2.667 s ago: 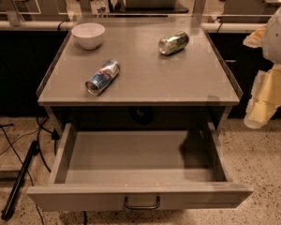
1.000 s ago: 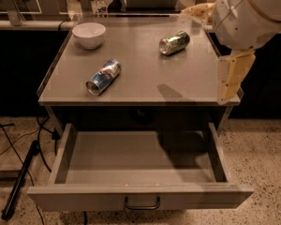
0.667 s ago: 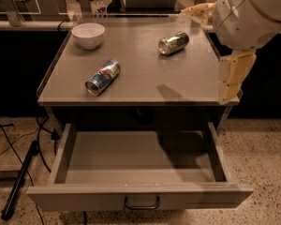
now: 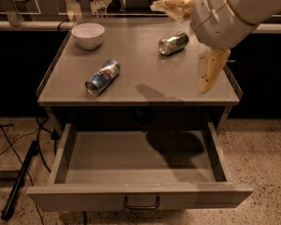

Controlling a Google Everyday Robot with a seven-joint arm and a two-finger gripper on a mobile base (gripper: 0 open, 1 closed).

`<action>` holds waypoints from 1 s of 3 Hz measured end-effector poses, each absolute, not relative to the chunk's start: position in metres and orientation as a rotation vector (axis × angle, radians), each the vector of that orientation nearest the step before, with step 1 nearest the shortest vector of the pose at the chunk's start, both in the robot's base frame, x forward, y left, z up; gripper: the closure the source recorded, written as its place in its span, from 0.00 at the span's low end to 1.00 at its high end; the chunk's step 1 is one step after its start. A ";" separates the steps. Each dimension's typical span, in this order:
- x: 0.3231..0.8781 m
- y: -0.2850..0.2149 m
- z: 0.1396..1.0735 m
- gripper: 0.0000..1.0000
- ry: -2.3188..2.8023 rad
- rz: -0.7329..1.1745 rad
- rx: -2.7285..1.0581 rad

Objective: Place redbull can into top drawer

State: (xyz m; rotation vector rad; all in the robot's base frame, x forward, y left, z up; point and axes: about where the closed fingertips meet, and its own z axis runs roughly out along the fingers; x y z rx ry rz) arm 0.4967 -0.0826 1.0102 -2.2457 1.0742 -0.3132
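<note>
Camera view: drawer (image 4: 140, 196) open to receive blue can (image 4: 102, 77) lying on tabletop (image 4: 150, 74); gripper (image 4: 210, 73) hovers at right, opening indiscernible.

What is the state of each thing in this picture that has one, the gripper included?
Slim blue-and-silver redbull can: lying on its side on the grey table.
Greenish-silver metal can: lying on its side.
White round bowl: upright, looks empty.
Wide grey top drawer: pulled open, empty.
Gripper: above the table's right side, away from the redbull can.
</note>
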 end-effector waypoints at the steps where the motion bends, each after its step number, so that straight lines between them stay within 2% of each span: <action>1: 0.505 -0.042 1.013 0.00 0.874 -0.359 -2.289; 3: 0.528 0.048 0.995 0.00 0.611 -0.550 -2.339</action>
